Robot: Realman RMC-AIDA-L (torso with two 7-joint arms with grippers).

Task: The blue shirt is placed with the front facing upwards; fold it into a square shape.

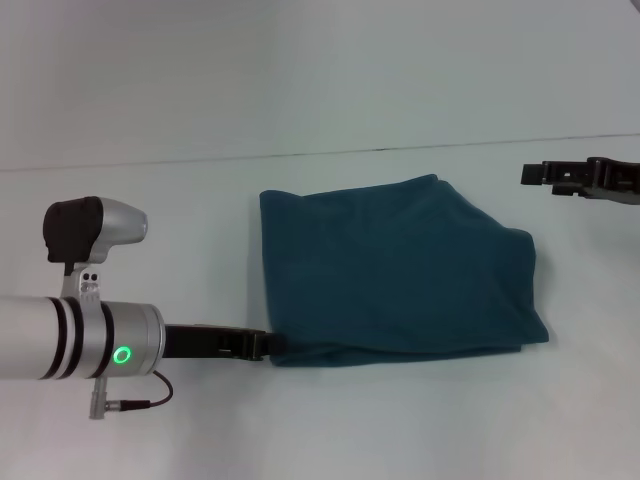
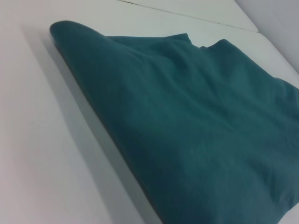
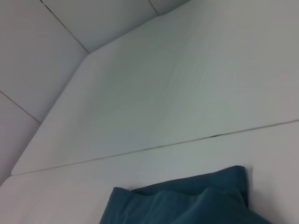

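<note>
In the head view, the shirt [image 1: 400,270] is lying folded on the table [image 1: 300,430]. The left gripper [image 1: 262,346] is touching its near left corner; its grip I cannot tell. The right gripper [image 1: 540,174] is hanging apart at right. In the wrist views, only the shirt [image 2: 187,126] is showing.

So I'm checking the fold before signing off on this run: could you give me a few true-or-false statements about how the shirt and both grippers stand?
1. The blue shirt lies folded into a compact, roughly square bundle. True.
2. The "FREE" lettering faces up. False: only plain teal fabric shows.
3. The left gripper is at the shirt's near left corner. True.
4. The right gripper rests on the shirt. False: it is off to the shirt's right, apart from it.
</note>
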